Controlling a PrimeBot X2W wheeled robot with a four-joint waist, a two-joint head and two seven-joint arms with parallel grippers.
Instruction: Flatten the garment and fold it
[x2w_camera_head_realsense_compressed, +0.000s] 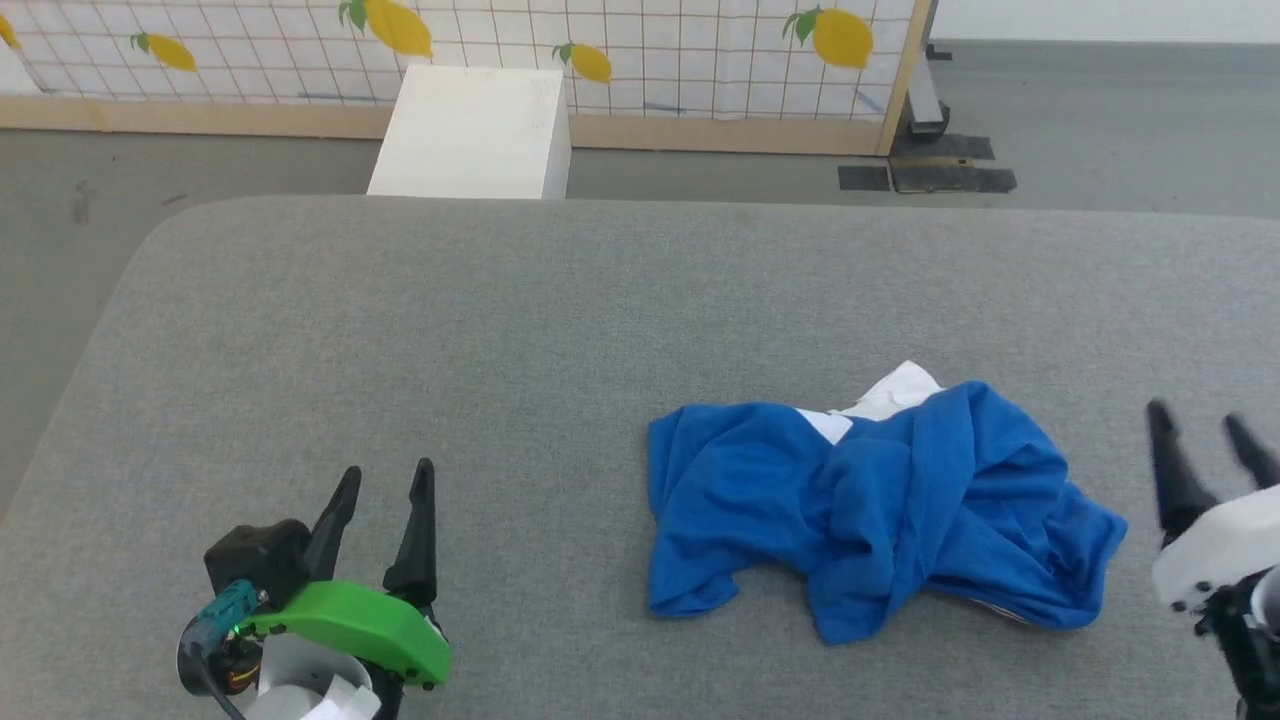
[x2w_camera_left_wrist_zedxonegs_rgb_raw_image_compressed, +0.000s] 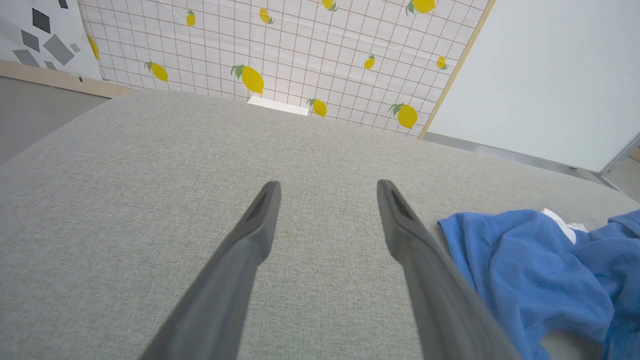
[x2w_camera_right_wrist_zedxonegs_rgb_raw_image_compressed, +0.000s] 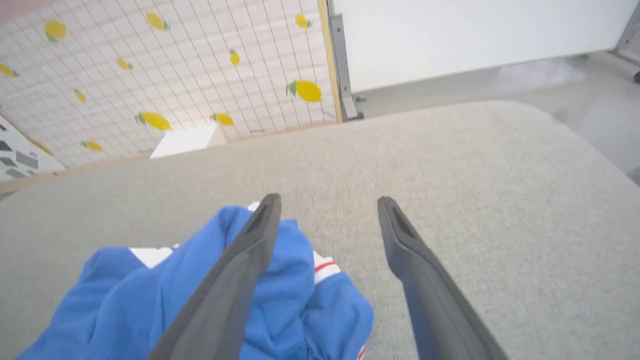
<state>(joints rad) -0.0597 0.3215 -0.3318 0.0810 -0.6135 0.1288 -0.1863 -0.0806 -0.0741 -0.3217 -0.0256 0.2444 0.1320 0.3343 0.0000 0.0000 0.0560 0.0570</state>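
Where the grey padded surface (x2w_camera_head_realsense_compressed: 400, 320) rounds off at its 10 o'clock corner in the head view, grey floor (x2w_camera_head_realsense_compressed: 80, 200) is seen beyond the left and far edges. Wide bare cloth is left open across the whole left half and along the far side, from 9 o'clock round to 2 o'clock. Past the far edge, at 11 o'clock, a white box (x2w_camera_head_realsense_compressed: 470, 130) is stood on the floor against a lemon-printed grid panel (x2w_camera_head_realsense_compressed: 650, 50).

The left gripper (x2w_camera_head_realsense_compressed: 388, 468) is found at 7 o'clock, raised over the surface, its two dark fingers pointed toward 12 o'clock. They are spread wide and nothing is held; in the left wrist view bare cloth is seen in the gap of this gripper (x2w_camera_left_wrist_zedxonegs_rgb_raw_image_compressed: 327, 186), with the blue jersey (x2w_camera_left_wrist_zedxonegs_rgb_raw_image_compressed: 525, 270) well apart at its 4 o'clock.

The blue jersey (x2w_camera_head_realsense_compressed: 880, 510) is laid crumpled at 4 o'clock on the surface, right of centre and bunched in deep folds, with a white sleeve (x2w_camera_head_realsense_compressed: 900, 390) showing at its far side.

The right gripper (x2w_camera_head_realsense_compressed: 1195, 413) is placed at 4 o'clock, just beside the jersey's right edge, its fingers raised toward 11 o'clock from a white wrist housing. The jaws are parted wide and nothing is gripped. In the right wrist view, grey cloth is seen between the fingers of this gripper (x2w_camera_right_wrist_zedxonegs_rgb_raw_image_compressed: 327, 200). One finger is crossed in front of the jersey (x2w_camera_right_wrist_zedxonegs_rgb_raw_image_compressed: 125, 300), where red-and-white trim (x2w_camera_right_wrist_zedxonegs_rgb_raw_image_compressed: 325, 267) is visible; contact cannot be told. The surface's rounded right corner is seen at 2 o'clock.
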